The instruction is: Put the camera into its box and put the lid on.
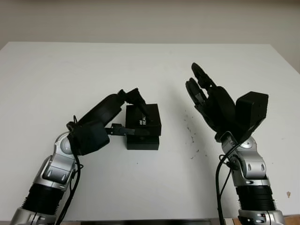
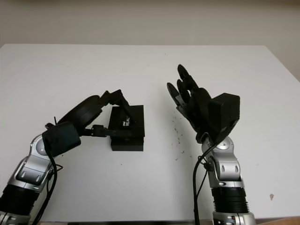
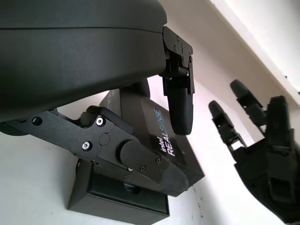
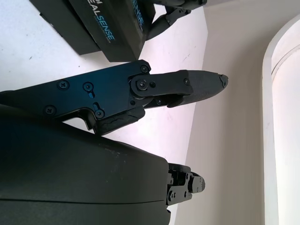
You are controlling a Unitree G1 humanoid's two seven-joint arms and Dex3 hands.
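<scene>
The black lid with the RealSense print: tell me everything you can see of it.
The lid is a matte black, flat rectangular piece, cardboard by its look, printed "intel REALSENSE" in white and blue on top. It is held just above the black box base but offset, leaving the base's near edge exposed, and it is not seated. It is near the middle of the white table. The left hand grips it, one finger on top, another along its near edge. The right hand is open, raised to its right, not touching.
</scene>
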